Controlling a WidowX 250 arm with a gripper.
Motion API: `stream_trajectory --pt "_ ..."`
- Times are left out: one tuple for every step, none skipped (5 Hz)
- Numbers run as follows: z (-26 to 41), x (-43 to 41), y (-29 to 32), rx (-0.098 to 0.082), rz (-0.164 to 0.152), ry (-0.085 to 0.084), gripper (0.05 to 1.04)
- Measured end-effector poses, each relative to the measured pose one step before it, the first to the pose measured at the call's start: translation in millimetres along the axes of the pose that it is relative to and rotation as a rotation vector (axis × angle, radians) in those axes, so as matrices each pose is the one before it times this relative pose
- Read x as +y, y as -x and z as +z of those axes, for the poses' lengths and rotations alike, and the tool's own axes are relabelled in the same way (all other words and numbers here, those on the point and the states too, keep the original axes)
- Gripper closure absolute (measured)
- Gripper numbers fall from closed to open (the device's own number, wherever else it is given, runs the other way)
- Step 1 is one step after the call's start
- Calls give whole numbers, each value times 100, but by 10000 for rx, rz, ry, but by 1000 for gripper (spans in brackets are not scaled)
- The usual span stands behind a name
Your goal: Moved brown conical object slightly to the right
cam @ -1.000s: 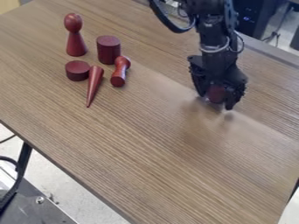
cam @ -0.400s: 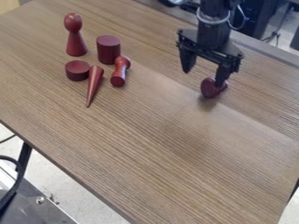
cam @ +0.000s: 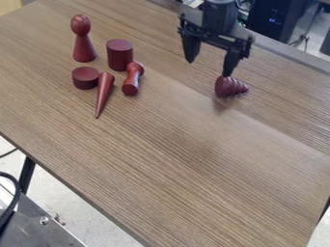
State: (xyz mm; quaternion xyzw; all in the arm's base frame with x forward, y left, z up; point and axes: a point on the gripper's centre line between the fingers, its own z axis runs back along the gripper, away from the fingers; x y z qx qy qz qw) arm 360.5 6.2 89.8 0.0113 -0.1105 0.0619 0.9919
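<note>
While pincer (cam: 208, 69) hangs wide, ridged cone (cam: 230, 87) lies sideways approx. under 1 tip.

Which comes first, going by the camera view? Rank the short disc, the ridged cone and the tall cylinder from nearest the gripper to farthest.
1. Ridged cone: right part of the view, just below the gripper.
2. Tall cylinder: upper left, standing upright.
3. Short disc: farther left, next to the smooth cone.
</note>
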Motion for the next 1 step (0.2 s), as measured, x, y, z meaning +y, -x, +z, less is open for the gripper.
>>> stream_trajectory --pt "54 1027 -272 -39 477 198 91"
